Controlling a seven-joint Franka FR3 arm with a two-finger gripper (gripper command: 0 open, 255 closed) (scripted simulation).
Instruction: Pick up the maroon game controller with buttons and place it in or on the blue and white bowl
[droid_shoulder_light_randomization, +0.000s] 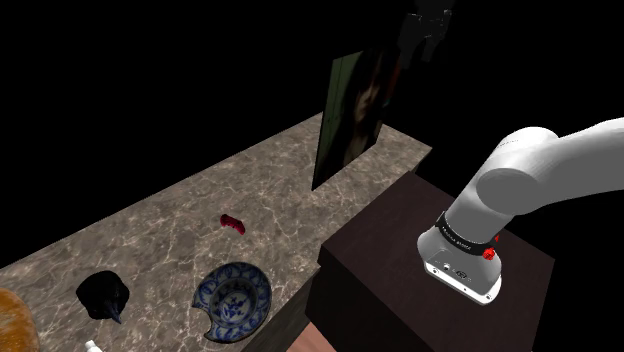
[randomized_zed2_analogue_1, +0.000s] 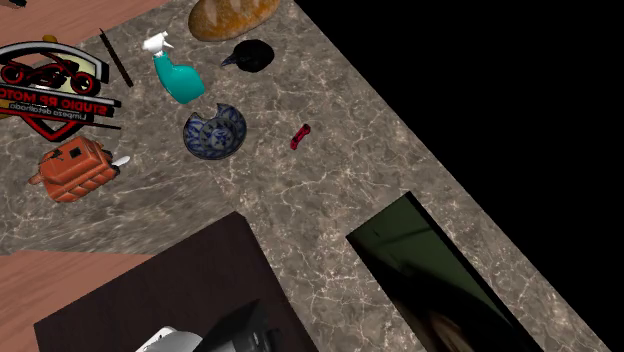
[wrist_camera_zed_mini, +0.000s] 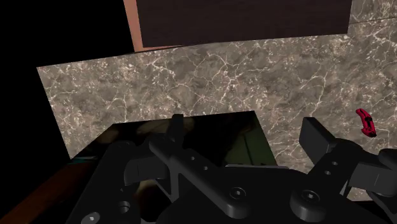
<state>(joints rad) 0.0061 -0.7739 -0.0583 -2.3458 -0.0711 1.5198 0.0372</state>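
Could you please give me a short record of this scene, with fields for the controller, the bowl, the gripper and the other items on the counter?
controller: small, maroon, lying on the marbled counter, apart from the bowl
bowl: blue and white, rim chipped, nothing in it
gripper: high above the counter, fingers apart, holding nothing
other items: teal spray bottle, bread loaf, black object, all beyond the bowl from the stand
task state: controller not yet picked up

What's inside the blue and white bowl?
The bowl shows just its blue painted pattern inside. The red controller lies apart on the counter. Whatever's under the bowl is hidden.
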